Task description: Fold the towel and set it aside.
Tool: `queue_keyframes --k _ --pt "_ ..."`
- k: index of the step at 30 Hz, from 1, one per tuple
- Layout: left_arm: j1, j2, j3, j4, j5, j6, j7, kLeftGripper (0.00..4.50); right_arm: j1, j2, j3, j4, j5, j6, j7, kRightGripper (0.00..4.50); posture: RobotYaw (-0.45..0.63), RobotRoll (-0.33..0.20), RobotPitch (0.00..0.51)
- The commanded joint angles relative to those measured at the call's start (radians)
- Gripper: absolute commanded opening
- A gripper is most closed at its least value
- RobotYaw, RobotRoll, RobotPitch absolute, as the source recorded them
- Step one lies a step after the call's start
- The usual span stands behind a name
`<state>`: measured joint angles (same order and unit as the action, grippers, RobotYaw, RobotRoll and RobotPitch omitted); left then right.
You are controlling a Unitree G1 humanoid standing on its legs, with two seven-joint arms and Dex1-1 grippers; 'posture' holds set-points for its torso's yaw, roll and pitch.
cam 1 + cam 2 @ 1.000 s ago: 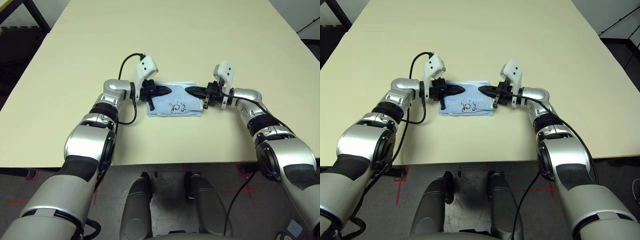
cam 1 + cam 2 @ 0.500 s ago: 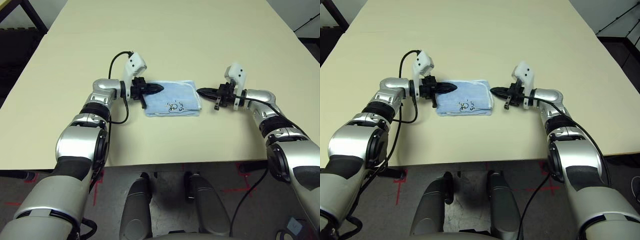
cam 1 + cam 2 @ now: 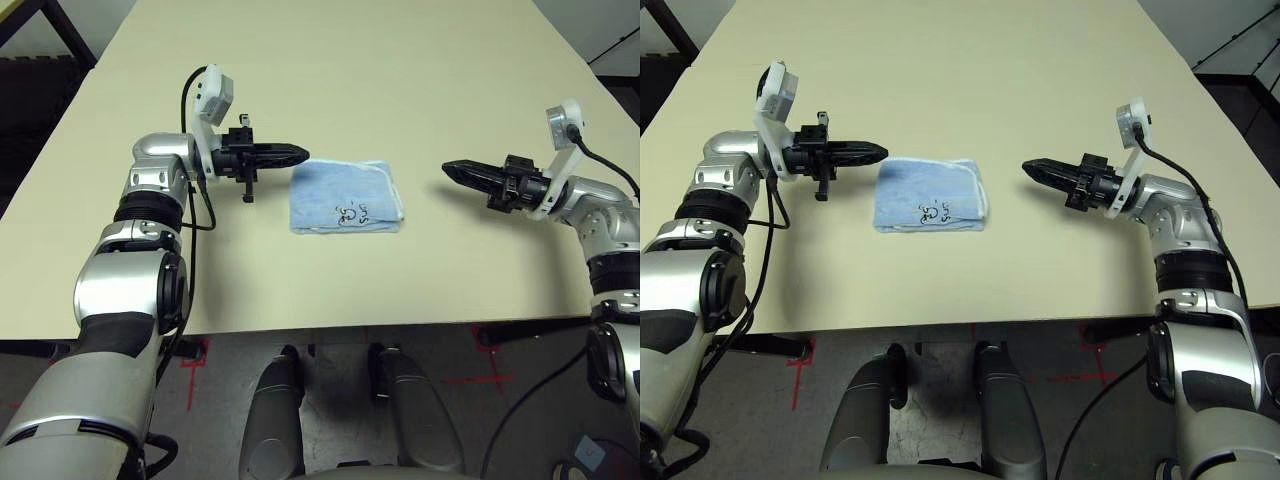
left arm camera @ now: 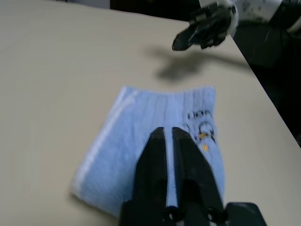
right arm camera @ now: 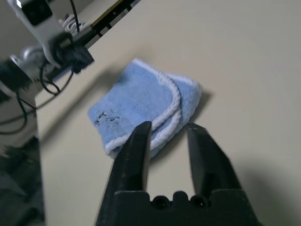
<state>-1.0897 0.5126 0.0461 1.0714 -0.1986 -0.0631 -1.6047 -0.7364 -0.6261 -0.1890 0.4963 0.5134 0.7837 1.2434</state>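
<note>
Light-blue towel (image 3: pixel 345 196): lying folded at the middle of the cream surface (image 3: pixel 330 70), embroidered motif facing up, white-edged layers stacked at its 3 o'clock end.
Left tool (image 3: pixel 298 154): hovering just off the towel's 9 o'clock edge, pointing at it, gripping nothing, fingers fully shut.
Right tool (image 3: pixel 452 170): hanging well apart at the towel's 3 o'clock, empty, fingers standing clearly apart.
Step in hand: folding looks finished; setting aside is remaining, I judge.
Doing it well: pinching all stacked layers together at one end, lifting low, keeping the fold from springing open.
Count: one towel, two tools, one surface.
</note>
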Motion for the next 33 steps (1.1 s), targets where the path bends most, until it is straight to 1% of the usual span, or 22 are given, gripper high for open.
queue_keyframes --k 1,4,5,8,9,13,17,21,24,29,33 --pt "0.016 0.016 -0.025 -0.049 -0.043 -0.004 -0.01 1.69 -0.024 -0.038 0.006 -0.013 0.061 0.239 -0.033 3.18 -0.09 0.0 0.202" --pt "0.027 0.019 -0.039 -0.08 -0.068 -0.011 -0.01 2.82 -0.062 -0.051 0.008 0.029 0.07 0.324 -0.052 4.27 -0.08 0.0 0.208" --pt "0.035 0.023 -0.049 -0.098 -0.08 -0.018 -0.01 3.27 -0.075 -0.058 0.013 0.049 0.073 0.355 -0.049 4.5 -0.08 0.0 0.209" --pt "0.064 0.043 -0.087 -0.164 -0.117 -0.023 -0.01 4.37 -0.112 -0.067 0.023 0.109 0.078 0.429 -0.052 4.5 -0.07 0.0 0.215" --pt "0.076 0.053 -0.104 -0.194 -0.133 -0.018 -0.01 4.48 -0.12 -0.065 0.026 0.13 0.074 0.443 -0.058 4.5 -0.07 0.0 0.217" --pt "0.121 0.082 -0.139 -0.304 -0.191 0.025 -0.01 4.48 -0.144 -0.039 0.023 0.196 0.072 0.501 -0.091 4.5 -0.04 0.0 0.227" --pt "0.158 0.098 -0.146 -0.404 -0.231 0.087 -0.01 4.48 -0.143 0.002 0.042 0.208 0.075 0.539 -0.106 4.5 -0.02 0.0 0.234" --pt "0.191 0.113 -0.149 -0.476 -0.253 0.123 -0.01 4.48 -0.171 0.049 0.066 0.26 0.052 0.518 -0.115 4.5 -0.01 0.0 0.235" --pt "0.21 0.11 -0.151 -0.473 -0.248 0.089 -0.01 4.48 -0.195 0.109 0.072 0.289 0.043 0.491 -0.141 4.5 -0.01 0.0 0.232" --pt "0.227 0.108 -0.171 -0.481 -0.252 0.068 -0.01 4.48 -0.241 0.204 0.046 0.344 0.04 0.443 -0.197 4.5 -0.01 0.0 0.228" --pt "0.215 0.105 -0.177 -0.468 -0.249 0.059 -0.01 4.48 -0.276 0.235 0.047 0.397 0.029 0.407 -0.209 4.5 0.0 0.0 0.224"
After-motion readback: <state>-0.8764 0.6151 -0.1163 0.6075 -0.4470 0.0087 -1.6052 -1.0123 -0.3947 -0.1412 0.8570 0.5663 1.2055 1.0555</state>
